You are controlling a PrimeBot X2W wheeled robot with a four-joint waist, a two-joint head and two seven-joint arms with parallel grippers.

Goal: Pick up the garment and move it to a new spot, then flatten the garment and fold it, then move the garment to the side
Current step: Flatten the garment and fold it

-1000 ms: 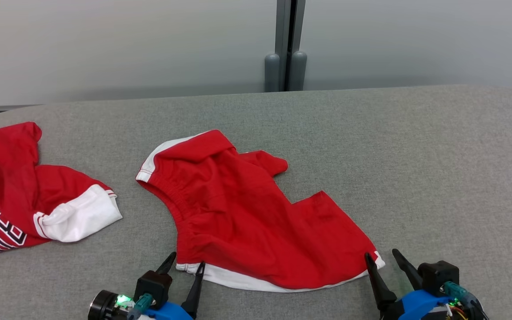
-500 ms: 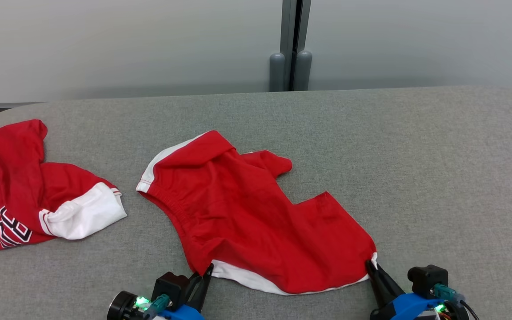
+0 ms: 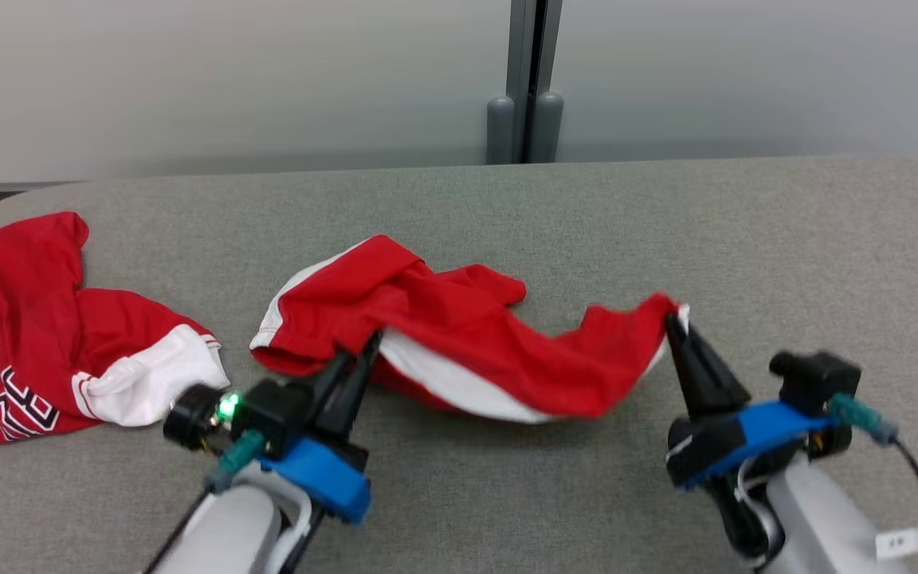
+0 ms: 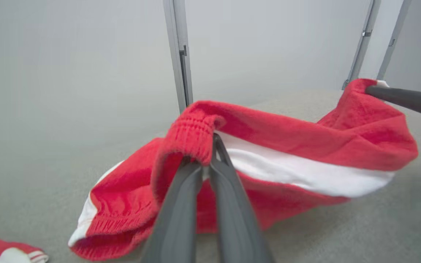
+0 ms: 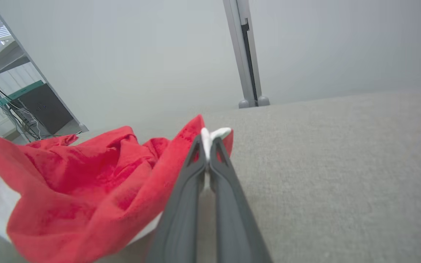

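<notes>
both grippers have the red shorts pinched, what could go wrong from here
1. The right gripper pinches just the corner of the red shorts, white trim poking past its tips; it may slip out.
2. The left gripper bites bunched waistband, so the cloth may lift twisted rather than flat.
3. The shorts sag between the grips and partly rest on the table; dragging towards the red jersey could tangle both.

You have the garment (image 3: 467,335) in the middle of the table (image 3: 786,239). Your left gripper (image 3: 371,344) pinches its left end. Your right gripper (image 3: 672,320) pinches its right end. Its back part rests on the table. A shirt (image 3: 21,319) lies far left, apart from it. A post (image 3: 524,72) stands behind the table.
</notes>
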